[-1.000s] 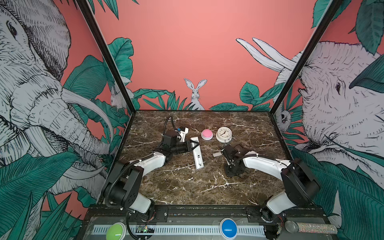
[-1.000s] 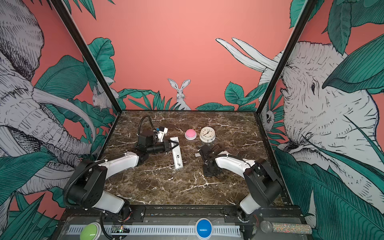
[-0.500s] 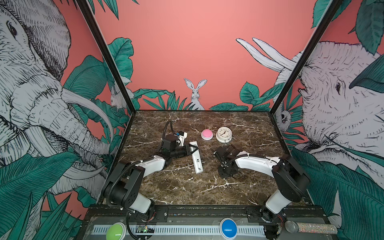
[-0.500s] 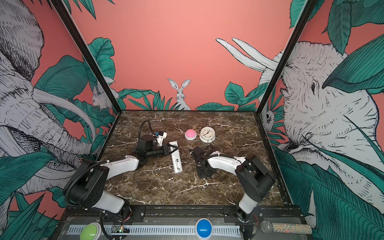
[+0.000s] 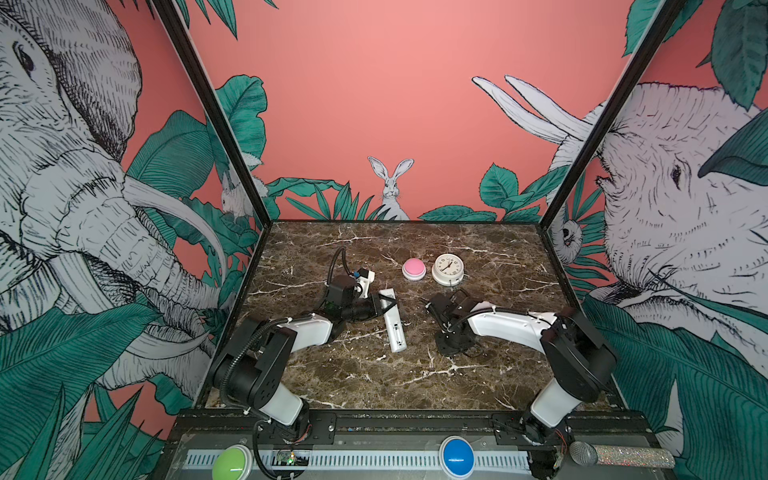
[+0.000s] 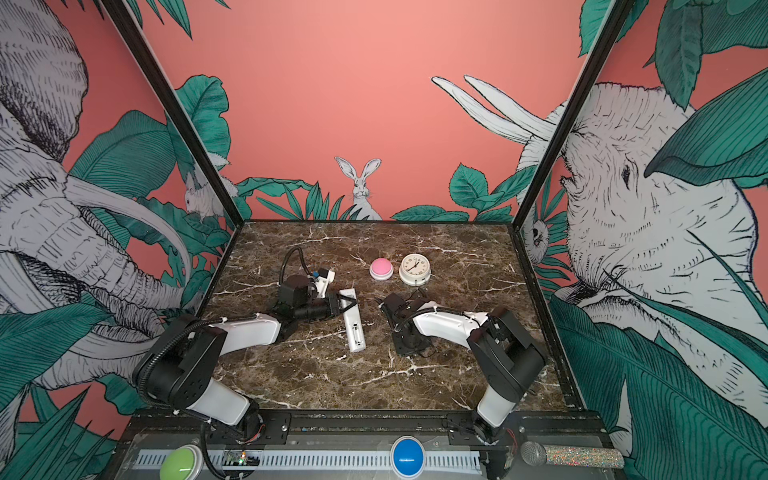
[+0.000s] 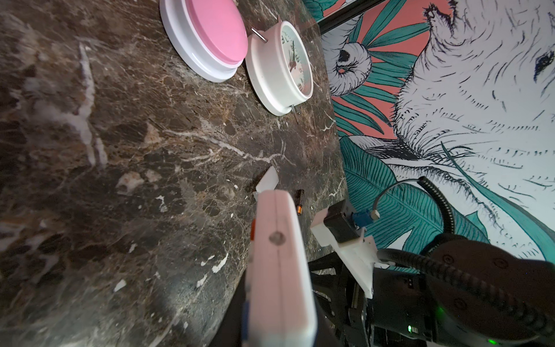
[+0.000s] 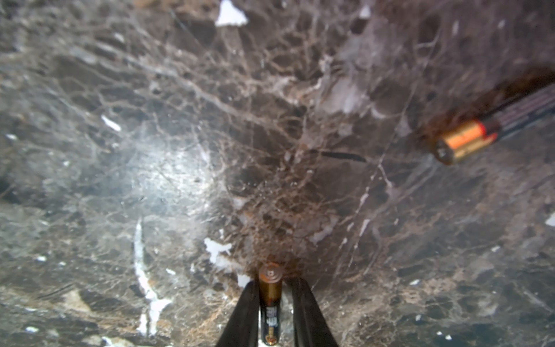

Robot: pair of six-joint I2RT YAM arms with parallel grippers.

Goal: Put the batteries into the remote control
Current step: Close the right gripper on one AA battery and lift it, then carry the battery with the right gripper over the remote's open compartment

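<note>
The white remote control is held lengthwise above the marble in both top views. My left gripper is shut on its far end. The left wrist view shows its narrow side edge between the jaws. My right gripper points down at the table, right of the remote. One of the batteries stands end-on between its jaws. One finger lies against it, with a thin gap at the other finger. A second battery lies loose nearby, also visible as a battery beyond the remote.
A pink dome button and a round white clock stand behind the arms. A small white flat piece lies on the marble past the remote's end. Walls close in the left, right and back sides.
My right arm has moved slightly left, nearer the remote, and stayed low over the table. The left gripper and the remote have shifted slightly toward the front.
</note>
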